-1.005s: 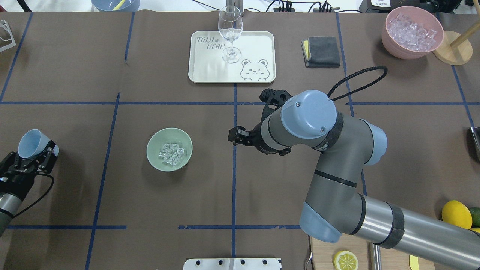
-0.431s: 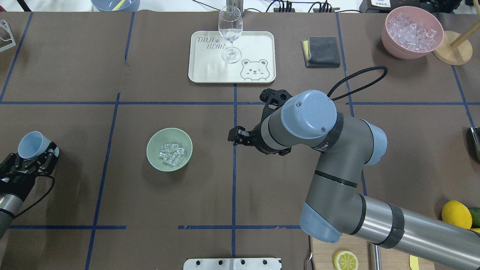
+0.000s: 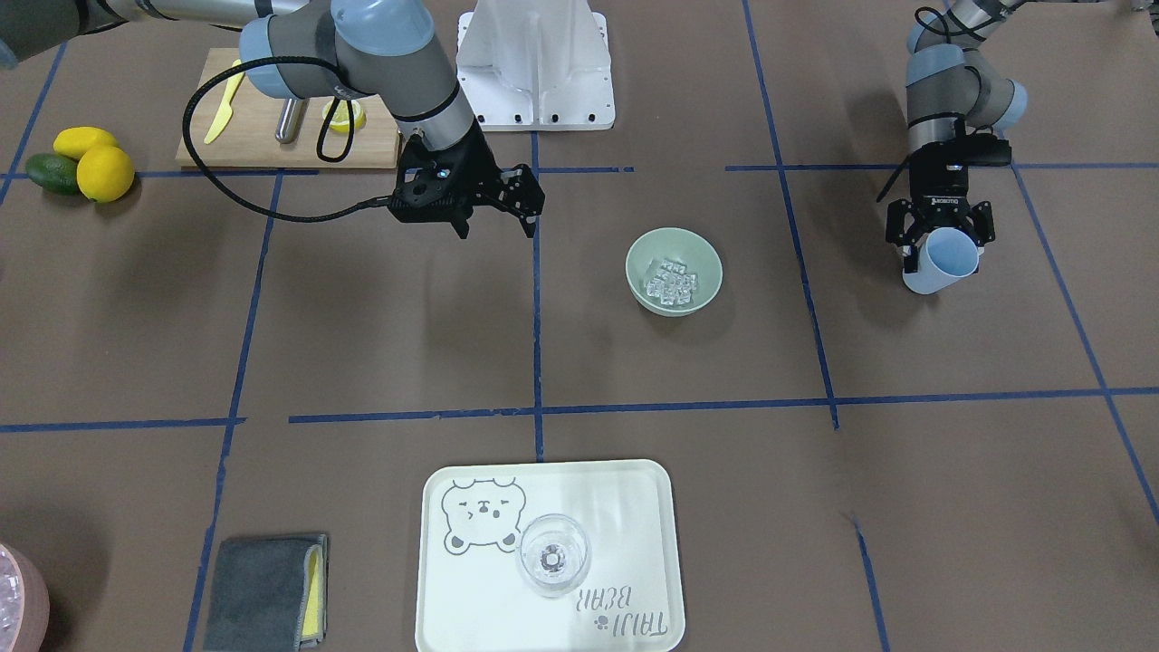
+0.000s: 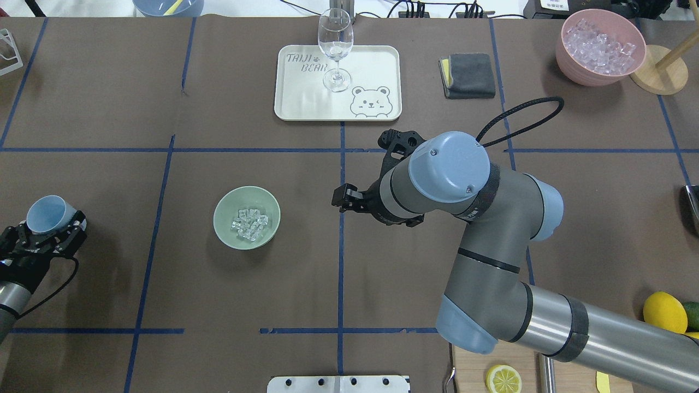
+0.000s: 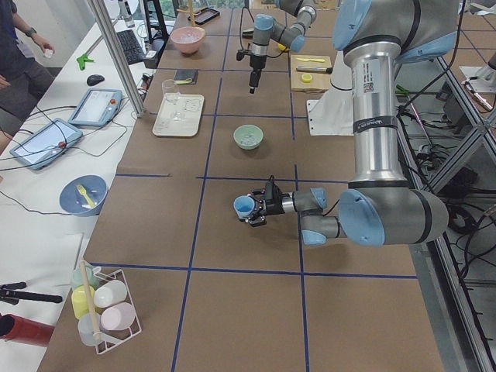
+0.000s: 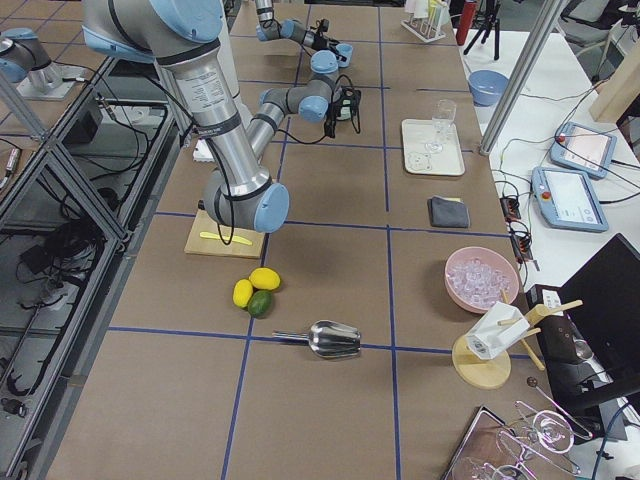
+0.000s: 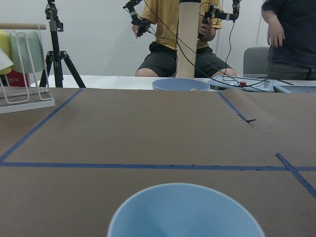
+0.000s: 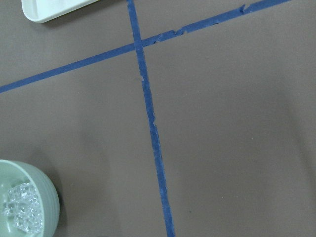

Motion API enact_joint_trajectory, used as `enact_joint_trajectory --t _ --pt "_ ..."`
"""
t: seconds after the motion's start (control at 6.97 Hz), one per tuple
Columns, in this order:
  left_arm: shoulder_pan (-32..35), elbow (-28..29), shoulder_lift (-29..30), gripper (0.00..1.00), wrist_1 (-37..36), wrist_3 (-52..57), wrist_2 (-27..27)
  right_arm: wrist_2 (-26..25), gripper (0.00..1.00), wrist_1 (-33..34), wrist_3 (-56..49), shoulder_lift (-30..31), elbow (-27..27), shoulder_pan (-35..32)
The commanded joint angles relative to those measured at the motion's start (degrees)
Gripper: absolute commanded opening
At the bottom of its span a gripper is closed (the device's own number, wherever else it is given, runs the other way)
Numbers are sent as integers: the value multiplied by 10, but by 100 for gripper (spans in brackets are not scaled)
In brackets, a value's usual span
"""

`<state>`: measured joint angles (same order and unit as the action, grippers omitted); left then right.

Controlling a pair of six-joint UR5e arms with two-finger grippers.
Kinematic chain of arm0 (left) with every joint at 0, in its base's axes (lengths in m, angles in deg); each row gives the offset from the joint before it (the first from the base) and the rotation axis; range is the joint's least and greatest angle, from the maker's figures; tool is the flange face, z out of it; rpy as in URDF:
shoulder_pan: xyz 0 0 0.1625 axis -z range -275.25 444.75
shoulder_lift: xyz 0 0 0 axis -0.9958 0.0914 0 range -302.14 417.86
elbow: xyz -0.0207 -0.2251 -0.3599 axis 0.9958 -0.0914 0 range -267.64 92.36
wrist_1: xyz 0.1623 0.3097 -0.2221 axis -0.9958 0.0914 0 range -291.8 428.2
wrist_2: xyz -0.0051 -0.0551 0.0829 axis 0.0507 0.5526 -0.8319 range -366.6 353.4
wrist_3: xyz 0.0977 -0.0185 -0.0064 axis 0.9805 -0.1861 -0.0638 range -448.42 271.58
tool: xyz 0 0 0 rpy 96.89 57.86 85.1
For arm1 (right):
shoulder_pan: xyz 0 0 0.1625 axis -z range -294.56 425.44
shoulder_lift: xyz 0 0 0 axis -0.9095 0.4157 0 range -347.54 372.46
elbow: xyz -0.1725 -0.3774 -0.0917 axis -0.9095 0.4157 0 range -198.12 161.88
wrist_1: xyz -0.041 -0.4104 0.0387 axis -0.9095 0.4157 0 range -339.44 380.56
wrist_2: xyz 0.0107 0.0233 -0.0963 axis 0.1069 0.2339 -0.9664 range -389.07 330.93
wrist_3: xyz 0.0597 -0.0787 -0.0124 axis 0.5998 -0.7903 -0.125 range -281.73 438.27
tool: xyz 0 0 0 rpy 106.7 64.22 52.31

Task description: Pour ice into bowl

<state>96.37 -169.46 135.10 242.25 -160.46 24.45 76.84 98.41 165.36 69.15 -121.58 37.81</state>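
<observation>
The ice [image 4: 250, 224] lies in the bowl [image 4: 223, 206]. The left gripper [image 4: 50, 229] opens around a blue cup [image 4: 46, 213]. The right gripper [image 3: 496, 226] hangs with its fingers spread.

The worktop [image 4: 229, 305] is covered in brown paper, split into rectangles by blue tape lines [image 4: 341, 262]. Along its far edge runs a white side table [image 5: 46, 201], with two tablets [image 5: 94, 106] lying on it. A slanting aluminium post [image 5: 116, 54] rises between the side table and the worktop's far edge. Beyond them stand a plain white wall [image 7: 98, 29], a black tripod [image 7: 57, 44] and a grey chair [image 7: 254, 61]. Along the near edge, an aluminium frame [image 6: 60, 150] borders a grey floor [image 6: 90, 330] strewn with black cables [image 6: 60, 240]. The light is even and casts soft shadows.
</observation>
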Motion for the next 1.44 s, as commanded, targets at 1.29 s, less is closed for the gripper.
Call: enact_joint_trajectory --t 1.29 --pt "7 -255 -161 100 -143 43 280 -8 100 0 0 -9 1 14"
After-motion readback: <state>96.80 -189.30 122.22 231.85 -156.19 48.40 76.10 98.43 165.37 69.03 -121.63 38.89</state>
